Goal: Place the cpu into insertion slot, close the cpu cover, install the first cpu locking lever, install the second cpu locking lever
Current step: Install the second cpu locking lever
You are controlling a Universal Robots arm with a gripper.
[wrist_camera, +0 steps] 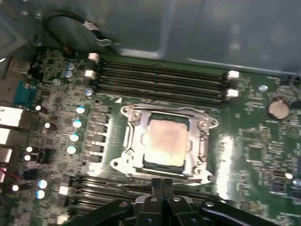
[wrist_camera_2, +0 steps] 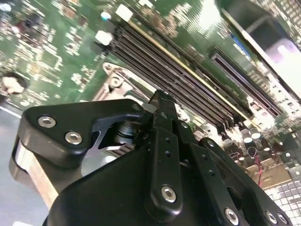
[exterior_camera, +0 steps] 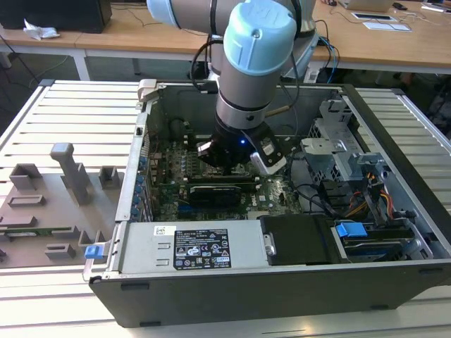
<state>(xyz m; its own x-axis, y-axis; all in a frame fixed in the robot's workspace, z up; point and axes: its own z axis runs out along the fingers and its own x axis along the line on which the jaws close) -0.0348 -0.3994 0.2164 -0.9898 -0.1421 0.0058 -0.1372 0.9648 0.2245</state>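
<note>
Hovering just beside the insertion slot (wrist_camera: 165,143), the tool (wrist_camera: 162,184) has its fingers pressed together, grasping nothing. The cpu (wrist_camera: 164,141) sits seated in the slot, cpu cover (wrist_camera: 200,141) lowered around it.

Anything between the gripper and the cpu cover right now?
Nothing visible. In the first wrist view the gripper sits at the edge of the cpu cover, which lies over the cpu.

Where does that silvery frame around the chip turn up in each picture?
First wrist view: the cpu cover frames the cpu.
Second wrist view: its corner peeks out just beyond the pincer.
Exterior view: the arm stands in front of that spot.
Shared landmark: the green board.
</note>
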